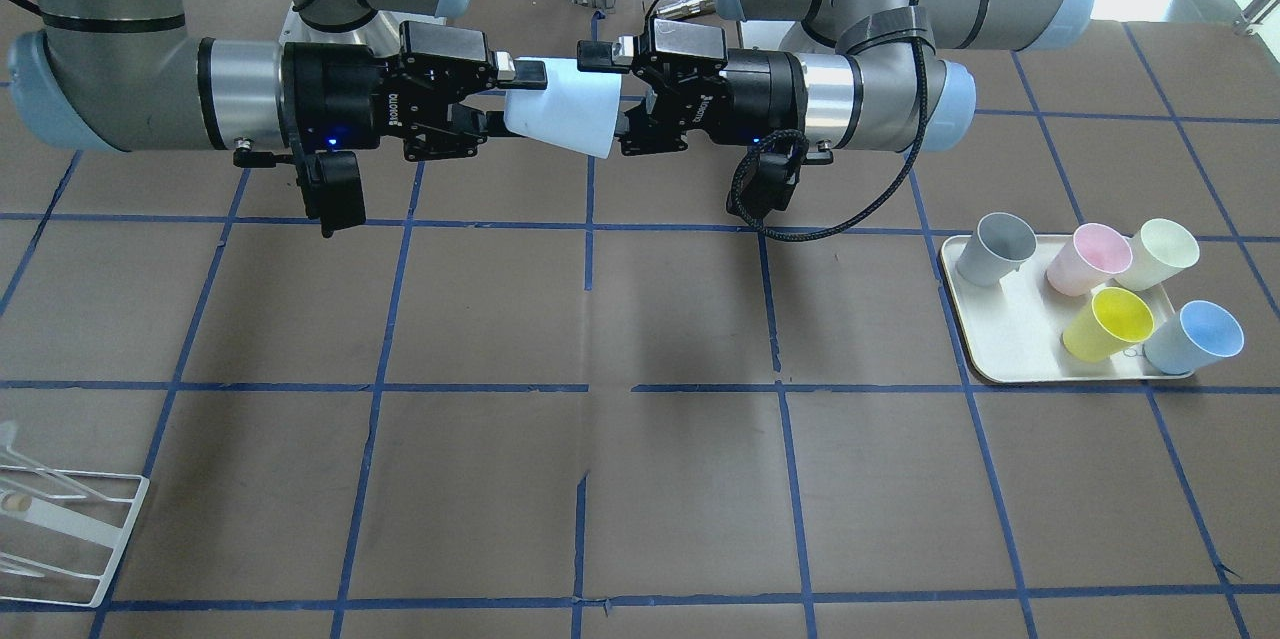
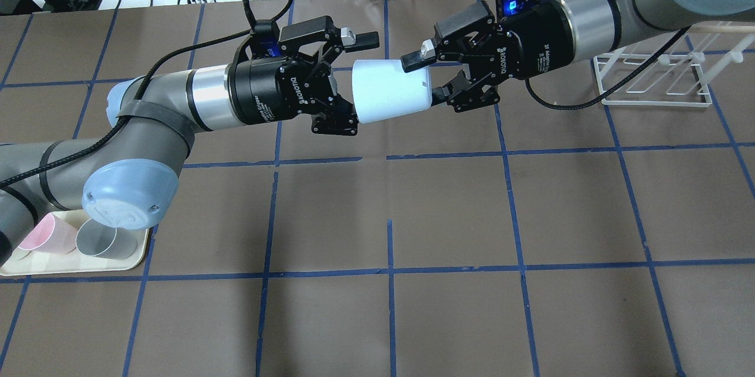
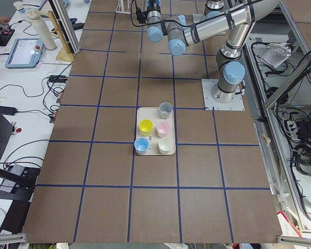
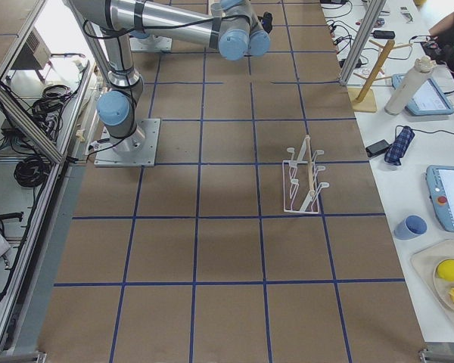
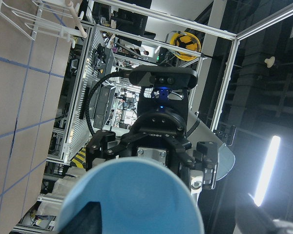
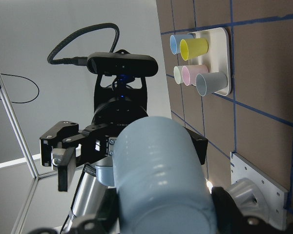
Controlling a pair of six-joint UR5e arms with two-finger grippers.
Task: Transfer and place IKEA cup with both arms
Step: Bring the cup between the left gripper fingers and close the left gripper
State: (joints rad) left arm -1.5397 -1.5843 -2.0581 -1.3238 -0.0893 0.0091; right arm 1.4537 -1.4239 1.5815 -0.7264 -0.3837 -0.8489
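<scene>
The pale-blue IKEA cup [image 2: 389, 91] hangs on its side in the air between the two grippers, above the far middle of the table; it also shows in the front view [image 1: 562, 109]. My right gripper [image 2: 423, 79] is shut on the cup's narrow base end. My left gripper [image 2: 358, 85] is open around the wide rim end, its upper finger [image 2: 363, 41] clear of the cup wall. The left wrist view looks into the cup's mouth [image 5: 132, 195]. The right wrist view shows the cup's outside [image 6: 158, 175] with the spread left gripper behind it.
A cream tray [image 1: 1000, 359] on the robot's left holds a grey cup [image 1: 995, 249], a pink cup [image 1: 1085, 259], a cream cup [image 1: 1160, 254], a yellow cup [image 1: 1105, 324] and a second blue cup [image 1: 1195, 337]. A white wire rack [image 2: 649, 79] stands on the robot's right.
</scene>
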